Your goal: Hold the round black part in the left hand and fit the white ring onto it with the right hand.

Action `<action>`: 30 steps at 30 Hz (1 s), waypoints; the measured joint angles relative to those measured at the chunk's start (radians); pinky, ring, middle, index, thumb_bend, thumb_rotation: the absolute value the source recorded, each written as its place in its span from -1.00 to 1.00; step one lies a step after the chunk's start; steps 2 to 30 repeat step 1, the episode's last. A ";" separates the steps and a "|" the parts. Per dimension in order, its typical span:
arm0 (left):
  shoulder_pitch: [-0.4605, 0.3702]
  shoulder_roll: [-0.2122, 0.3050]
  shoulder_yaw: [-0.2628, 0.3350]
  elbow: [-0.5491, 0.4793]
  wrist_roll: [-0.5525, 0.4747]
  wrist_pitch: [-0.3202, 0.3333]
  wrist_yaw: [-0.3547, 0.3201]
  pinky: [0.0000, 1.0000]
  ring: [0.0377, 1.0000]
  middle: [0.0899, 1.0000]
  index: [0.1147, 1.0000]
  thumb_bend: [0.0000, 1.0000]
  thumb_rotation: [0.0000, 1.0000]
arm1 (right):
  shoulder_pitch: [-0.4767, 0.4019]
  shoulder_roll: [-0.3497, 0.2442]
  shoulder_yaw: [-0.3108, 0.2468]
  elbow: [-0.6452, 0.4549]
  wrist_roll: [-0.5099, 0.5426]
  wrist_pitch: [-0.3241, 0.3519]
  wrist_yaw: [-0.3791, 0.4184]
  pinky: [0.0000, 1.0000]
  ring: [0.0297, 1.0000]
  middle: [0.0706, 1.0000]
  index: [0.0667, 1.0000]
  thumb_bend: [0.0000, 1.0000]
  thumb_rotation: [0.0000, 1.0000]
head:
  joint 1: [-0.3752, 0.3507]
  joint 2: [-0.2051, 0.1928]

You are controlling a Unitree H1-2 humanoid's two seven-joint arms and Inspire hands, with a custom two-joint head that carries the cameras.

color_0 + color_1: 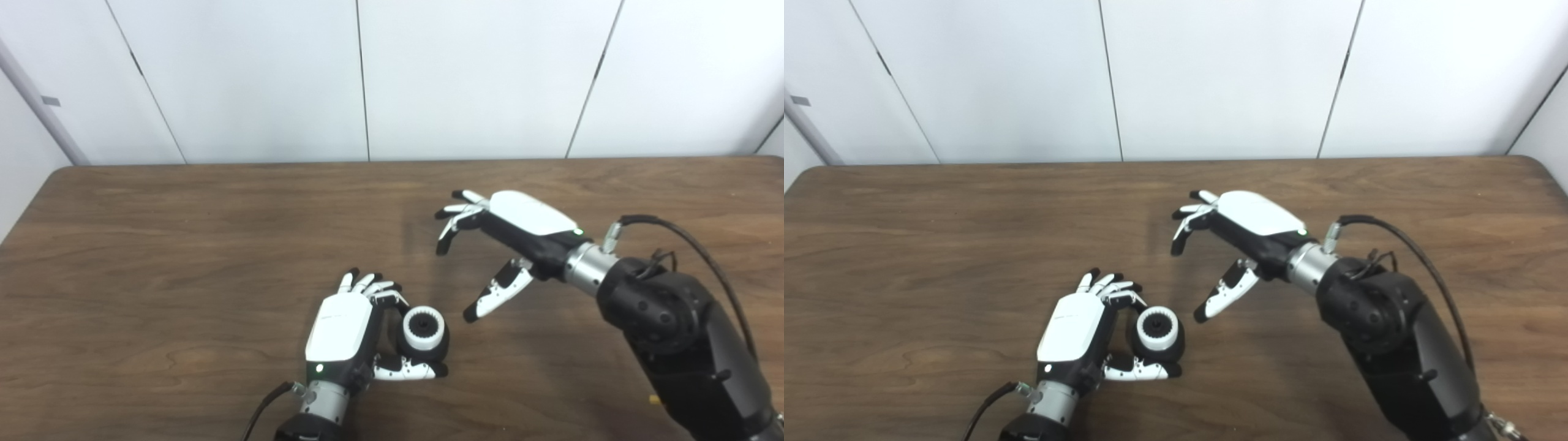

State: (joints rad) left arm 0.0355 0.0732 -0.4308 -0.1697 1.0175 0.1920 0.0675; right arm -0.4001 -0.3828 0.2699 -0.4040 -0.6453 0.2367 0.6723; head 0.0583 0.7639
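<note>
Round black part point(425, 339) sits near the front edge of the bench point(184, 245), a little left of centre. White ring point(423, 327) already seated on its upper face, toothed inner rim visible, dark hole in the middle. Black body shows below and to the right of the ring.

Left hand point(343, 331) is around the part from its left side: fingers point(386, 295) curl over the top-left of it, thumb lies along the bench under its front edge, tip reaching past the part to the right. Fingers loose around the part. White back plate of the hand faces up, green light lit near the wrist. Cable runs off the wrist toward the bottom edge.

Right hand point(1240, 236) is well apart from the part, up and to the right, raised off the bench. Fingers spread and slightly bent, pointing left; thumb hangs down toward the bench, tip nearest the part but not touching it. Holds nothing. Black forearm comes in from the bottom right corner, cable looping over it.

Brown wood-grain bench, white panelled wall point(478, 73) behind.
</note>
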 measured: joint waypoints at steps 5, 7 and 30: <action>0.000 0.001 0.000 -0.001 0.000 0.001 -0.001 1.00 0.78 0.54 -0.15 0.04 -0.89 | 0.000 -0.007 -0.006 -0.001 0.000 0.000 0.000 0.82 1.00 0.72 0.22 0.85 -0.58 | -0.002 0.000; 0.000 0.001 0.000 -0.001 0.000 0.001 -0.001 1.00 0.78 0.54 -0.15 0.04 -0.89 | 0.000 -0.007 -0.006 -0.001 0.000 0.000 0.000 0.82 1.00 0.72 0.22 0.85 -0.58 | -0.002 0.000; 0.000 0.001 0.000 -0.001 0.000 0.001 -0.001 1.00 0.78 0.54 -0.15 0.04 -0.89 | 0.000 -0.007 -0.006 -0.001 0.000 0.000 0.000 0.82 1.00 0.72 0.22 0.85 -0.58 | -0.002 0.000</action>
